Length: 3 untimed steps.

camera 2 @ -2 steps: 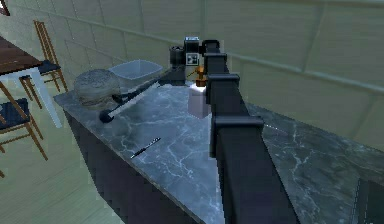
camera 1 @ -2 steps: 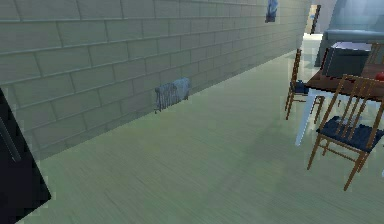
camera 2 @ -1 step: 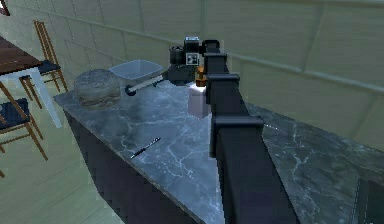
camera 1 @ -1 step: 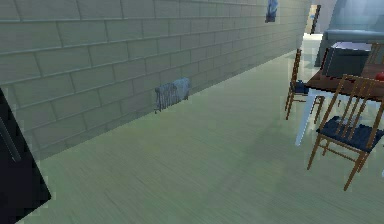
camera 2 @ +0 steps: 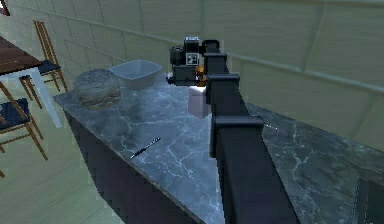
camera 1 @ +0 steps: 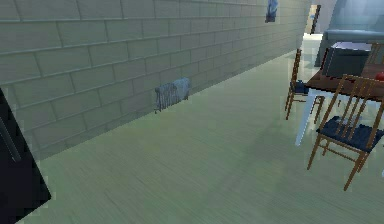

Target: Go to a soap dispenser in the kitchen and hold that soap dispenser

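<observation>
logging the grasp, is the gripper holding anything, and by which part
Cannot tell: the gripper shows amid things standing on the counter, so no hold can be made out.

Ahead of you a block wall runs along the forward view's left, with a small vent low on it. At the right you see a table carrying a dark box, with a wooden chair beside it. In the arm side view, a marble counter bears a clear tub, a round mesh cover and a thin utensil.
</observation>
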Available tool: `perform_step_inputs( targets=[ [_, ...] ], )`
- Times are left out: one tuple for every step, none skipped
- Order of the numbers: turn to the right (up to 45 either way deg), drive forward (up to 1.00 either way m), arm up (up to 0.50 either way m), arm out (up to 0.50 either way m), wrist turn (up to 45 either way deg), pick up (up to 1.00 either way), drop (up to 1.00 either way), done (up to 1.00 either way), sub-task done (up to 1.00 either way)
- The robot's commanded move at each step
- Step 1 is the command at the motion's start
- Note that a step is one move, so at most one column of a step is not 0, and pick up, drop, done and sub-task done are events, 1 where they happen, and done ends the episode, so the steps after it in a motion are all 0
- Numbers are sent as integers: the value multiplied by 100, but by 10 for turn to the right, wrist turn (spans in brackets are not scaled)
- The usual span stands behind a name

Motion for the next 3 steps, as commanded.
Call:
perform_step_inputs(
  targets=[
    [0, 0, 0, 0, 30, 0, 0, 0, 0],
    [0, 0, 0, 0, 0, 100, 0, 0, 0],
    [0, 0, 0, 0, 0, 0, 0, 100, 0]
  ],
)
